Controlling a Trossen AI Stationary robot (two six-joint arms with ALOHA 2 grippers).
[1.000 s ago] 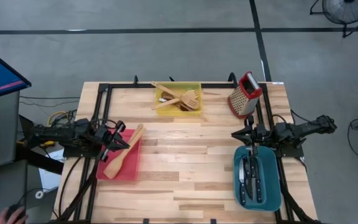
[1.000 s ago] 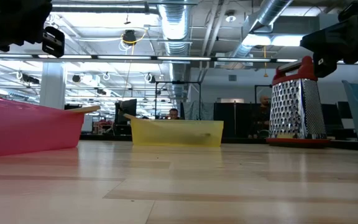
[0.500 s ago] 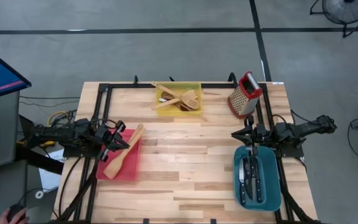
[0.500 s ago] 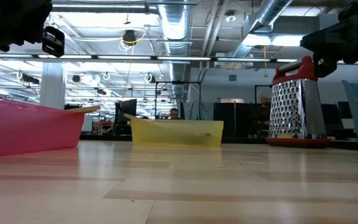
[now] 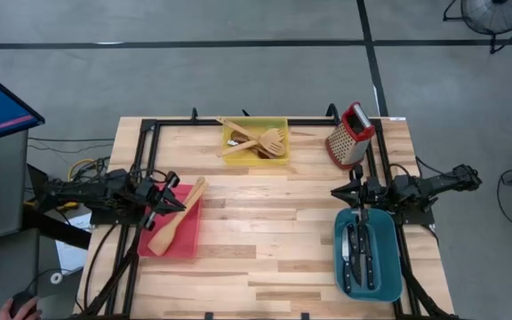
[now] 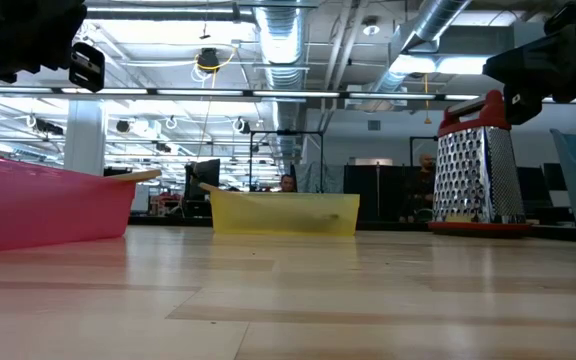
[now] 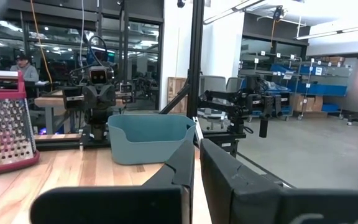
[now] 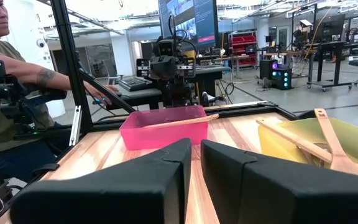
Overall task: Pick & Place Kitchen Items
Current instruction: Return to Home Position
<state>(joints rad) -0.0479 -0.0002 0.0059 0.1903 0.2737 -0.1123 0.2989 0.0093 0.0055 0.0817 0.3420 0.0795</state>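
A pale wooden spatula [image 5: 176, 220] lies in the red bin [image 5: 188, 246], its handle resting over the bin's far rim. Several pale wooden turners and spatulas [image 5: 258, 140] lie in the yellow bin [image 5: 283, 124]. Black-handled knives [image 5: 361, 253] lie in the teal bin [image 5: 389, 233]. My left gripper [image 5: 174, 197] hovers shut and empty over the red bin's far left corner. My right gripper [image 5: 349, 191] hovers slightly open and empty over the teal bin's far edge. The left wrist view shows the left gripper [image 7: 196, 149] with its fingers together, the right wrist view the right gripper [image 8: 196, 152] with its fingers slightly apart.
A red-topped metal box grater [image 5: 349, 135] stands at the far right, beside the yellow bin. Bare wood [image 5: 265, 231] lies between the red and teal bins. A person sits beyond the table's left edge [image 8: 5, 74]; a hand [image 5: 16, 308] shows at the near left.
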